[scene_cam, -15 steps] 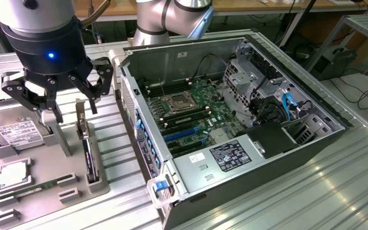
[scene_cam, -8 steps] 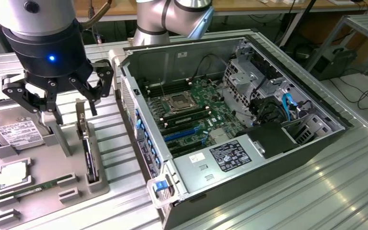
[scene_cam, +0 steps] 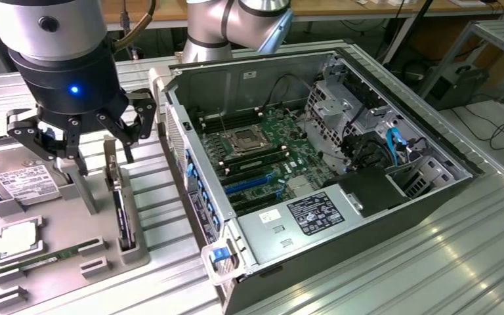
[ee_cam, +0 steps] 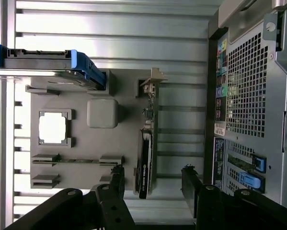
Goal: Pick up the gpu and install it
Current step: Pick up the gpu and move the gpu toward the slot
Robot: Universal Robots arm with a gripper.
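Find gripper point(scene_cam: 86, 147) released, jaws spread wide, above gpu point(scene_cam: 117, 197) set on edge in grey tray point(scene_cam: 68, 226). Note slatted metal table point(scene_cam: 445, 262) beneath, open computer case point(scene_cam: 234, 85) alongside. Exterior view: motherboard point(scene_cam: 265, 154). Wrist view: case's perforated rear panel point(ee_cam: 248, 81).

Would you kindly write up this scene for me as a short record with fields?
fingers: open, above the gpu, holding nothing
gpu: standing on edge in the gray tray, not yet picked up
tray contents: hard drive, memory stick
computer case: open, motherboard exposed, on the exterior view's right of the tray
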